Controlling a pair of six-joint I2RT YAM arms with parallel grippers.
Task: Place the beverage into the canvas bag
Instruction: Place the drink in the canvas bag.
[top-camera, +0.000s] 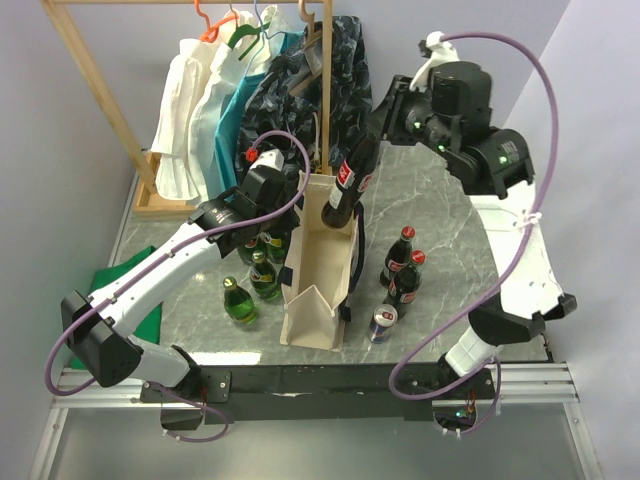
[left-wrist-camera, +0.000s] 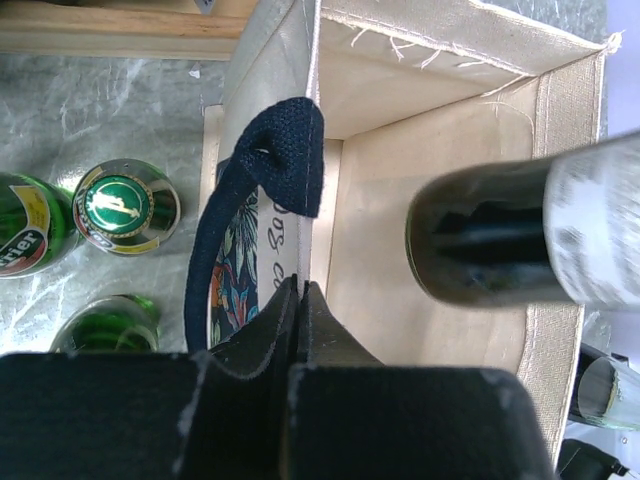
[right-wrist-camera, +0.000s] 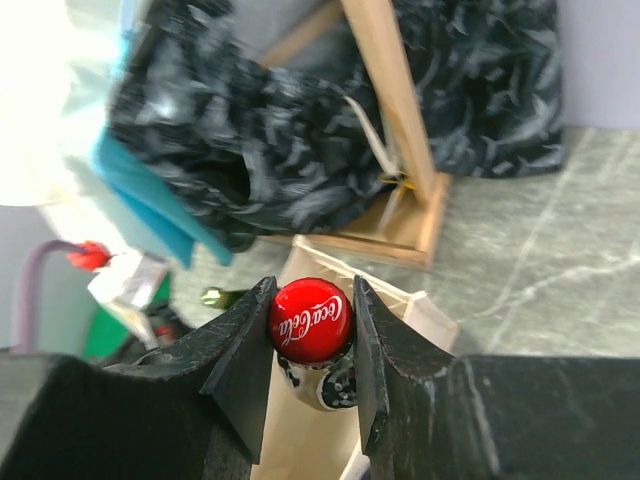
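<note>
Cola bottle (top-camera: 347, 190), tilted with its base at the open mouth of the canvas bag (top-camera: 318, 290), was clamped at its red cap by the right gripper (right-wrist-camera: 312, 300), while the left gripper (left-wrist-camera: 302, 300), fingers pressed together, pinched the bag's rim beside a navy handle (left-wrist-camera: 285, 150).

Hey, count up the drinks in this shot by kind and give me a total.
Coca-Cola bottles: 3, one of them held in the right pincer
Green glass bottles: 4, as best I can tell in the cluster
Drink can: 1
Total: 8
</note>
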